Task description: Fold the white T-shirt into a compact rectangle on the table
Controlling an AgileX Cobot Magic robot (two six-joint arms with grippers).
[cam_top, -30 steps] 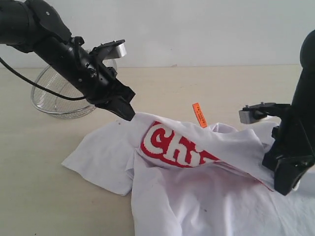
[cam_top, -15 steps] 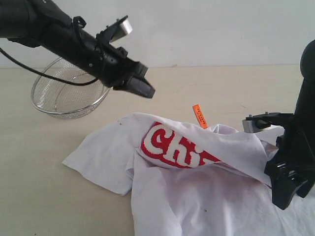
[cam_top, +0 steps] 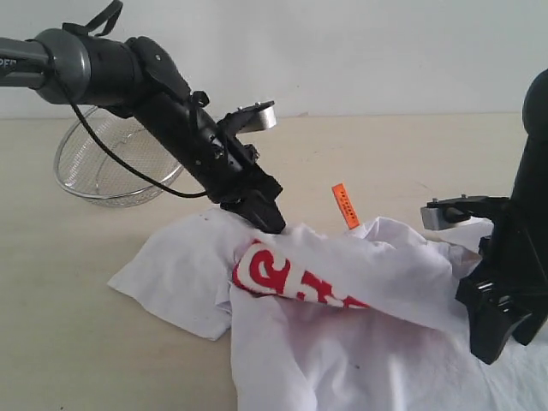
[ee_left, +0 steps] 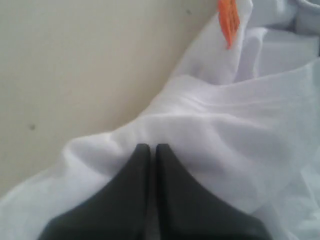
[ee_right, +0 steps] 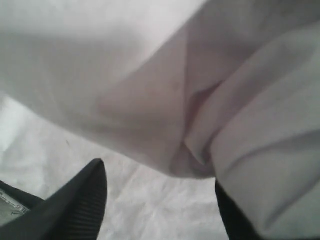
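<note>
The white T-shirt [cam_top: 342, 351] lies crumpled on the table [cam_top: 68, 300], a fold with red lettering [cam_top: 282, 282] rolled up across its middle. Its orange neck tag [cam_top: 345, 205] sticks up behind the fold. My left gripper [cam_top: 267, 218] is shut, and its tips press into the top of that fold; in the left wrist view the shut fingers [ee_left: 149, 146] rest against white cloth [ee_left: 225, 130] with the tag [ee_left: 228, 20] beyond. My right gripper [cam_top: 490, 342] hangs open at the shirt's right edge. Its fingers [ee_right: 159, 175] are spread over cloth [ee_right: 150, 75], holding nothing.
A round wire-mesh basket [cam_top: 103, 167] stands at the back left, behind the left arm and its cable. Bare tabletop [ee_left: 75, 60] runs along the left and far side of the shirt. The right arm's dark body [cam_top: 531, 214] rises at the right edge.
The left gripper lifted off the shirt, swung right and came down on the fold, rolling the lettering under. The right gripper opened, let go of the shirt's edge and sank slightly.
</note>
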